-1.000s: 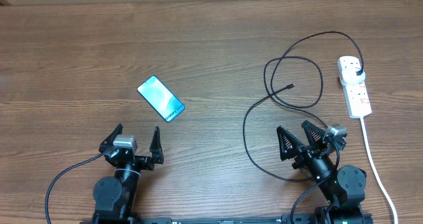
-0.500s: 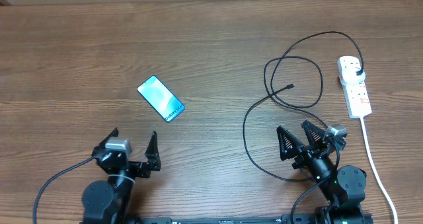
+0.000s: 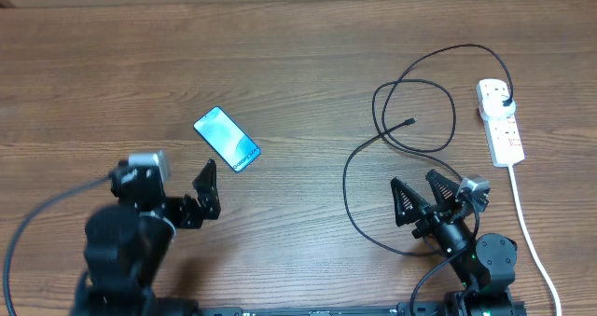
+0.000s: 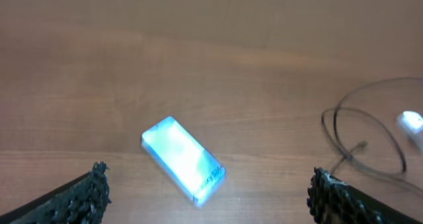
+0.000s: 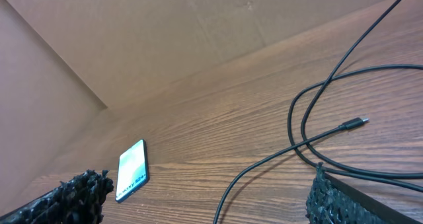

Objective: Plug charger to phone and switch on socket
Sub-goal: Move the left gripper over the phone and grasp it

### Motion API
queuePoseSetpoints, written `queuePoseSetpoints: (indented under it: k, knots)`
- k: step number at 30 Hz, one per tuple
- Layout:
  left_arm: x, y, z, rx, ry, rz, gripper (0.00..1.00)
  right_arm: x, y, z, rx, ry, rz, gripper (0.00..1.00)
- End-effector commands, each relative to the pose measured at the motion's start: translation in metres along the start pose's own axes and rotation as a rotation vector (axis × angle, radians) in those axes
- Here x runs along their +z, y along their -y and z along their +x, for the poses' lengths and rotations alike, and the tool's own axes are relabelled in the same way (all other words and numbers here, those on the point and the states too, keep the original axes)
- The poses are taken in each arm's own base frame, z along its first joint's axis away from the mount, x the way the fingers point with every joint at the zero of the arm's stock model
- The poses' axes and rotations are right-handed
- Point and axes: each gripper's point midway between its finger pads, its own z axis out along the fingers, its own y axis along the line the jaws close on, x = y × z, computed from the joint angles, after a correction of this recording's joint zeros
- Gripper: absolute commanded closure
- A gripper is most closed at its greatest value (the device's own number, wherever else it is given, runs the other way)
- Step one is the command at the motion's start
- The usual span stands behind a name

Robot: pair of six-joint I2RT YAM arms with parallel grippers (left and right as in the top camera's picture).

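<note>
The phone (image 3: 227, 139) lies screen up and lit, left of the table's middle; it also shows in the left wrist view (image 4: 182, 159) and the right wrist view (image 5: 131, 170). The charger cable (image 3: 345, 181) lies in loose loops at the right. Its connector tip (image 3: 411, 122) lies free on the wood, and its black plug (image 3: 505, 103) sits in the socket strip (image 3: 504, 134). My left gripper (image 3: 173, 181) is open and empty, high above the table, well short of the phone (image 4: 208, 172). My right gripper (image 3: 414, 179) is open and empty beside the cable (image 5: 205, 178).
The strip's white cord (image 3: 532, 232) runs down the right edge toward the front. The black cable (image 5: 261, 164) crosses the wood between my right fingers, and its tip (image 5: 360, 122) lies farther off. A brown wall stands behind the table.
My left arm has risen and swung left and forward toward the phone, and is blurred with motion. The right arm, phone and cable have not moved.
</note>
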Motion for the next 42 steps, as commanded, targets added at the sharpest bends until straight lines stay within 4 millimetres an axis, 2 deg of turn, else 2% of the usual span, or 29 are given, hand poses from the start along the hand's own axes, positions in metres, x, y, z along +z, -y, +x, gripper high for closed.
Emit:
queuePoseSetpoints:
  k: [1,3,6,9,10,12,15,18,21,26,30,33,37,38,39,42]
  knots:
    - [0.007,0.008,-0.033,-0.049,-0.069,0.000,0.00,0.001,0.002,0.002,-0.003,0.000,0.006,0.00]
    - [0.013,0.012,-0.043,-0.054,-0.131,-0.002,0.00,0.001,0.002,0.002,-0.003,0.000,0.006,0.00]
    - [0.022,0.031,-0.056,-0.072,-0.226,0.073,0.00,0.001,0.002,0.002,-0.003,0.000,0.006,0.00]
    - [0.033,0.056,-0.054,-0.104,-0.326,0.208,0.00,0.001,0.002,0.002,-0.003,0.000,0.006,0.00]
    - [0.039,0.067,-0.042,-0.133,-0.405,0.278,0.00,0.001,0.002,0.002,-0.003,0.000,0.006,0.00]
    - [0.048,0.064,-0.025,-0.161,-0.493,0.266,0.00,0.001,0.002,0.002,-0.003,0.000,0.006,0.00]
    - [0.066,0.060,-0.012,-0.194,-0.559,0.245,0.00,0.001,0.002,0.002,-0.003,0.000,0.006,0.00]
    - [0.082,0.053,0.000,-0.309,-0.630,0.179,0.00,0.001,0.002,0.002,-0.003,0.000,0.006,0.00]
    - [0.096,0.031,0.010,-0.403,-0.676,0.009,0.00,0.001,0.002,0.002,-0.003,0.000,0.006,0.00]
    - [0.108,0.001,0.004,-0.465,-0.685,-0.259,0.00,0.001,0.002,0.002,-0.003,0.000,0.006,0.00]
    - [0.123,-0.004,-0.010,-0.495,-0.698,-0.351,0.00,0.001,0.002,0.002,-0.003,0.000,0.006,0.00]
    - [0.140,-0.005,-0.010,-0.541,-0.740,-0.393,0.00,0.001,0.002,0.002,-0.003,0.000,0.006,0.00]
    - [0.164,-0.009,0.011,-0.595,-0.841,-0.463,0.00,0.001,0.002,0.002,-0.003,0.000,0.006,0.00]
    - [0.171,-0.009,0.019,-0.600,-0.870,-0.466,0.00,0.001,0.002,0.002,-0.003,0.000,0.006,0.00]
    - [0.182,-0.009,0.035,-0.623,-0.923,-0.475,0.00,0.001,0.002,0.002,-0.003,0.000,0.006,0.00]
    - [0.194,-0.011,0.058,-0.662,-0.992,-0.511,0.00,0.001,0.002,0.002,-0.003,0.000,0.006,0.00]
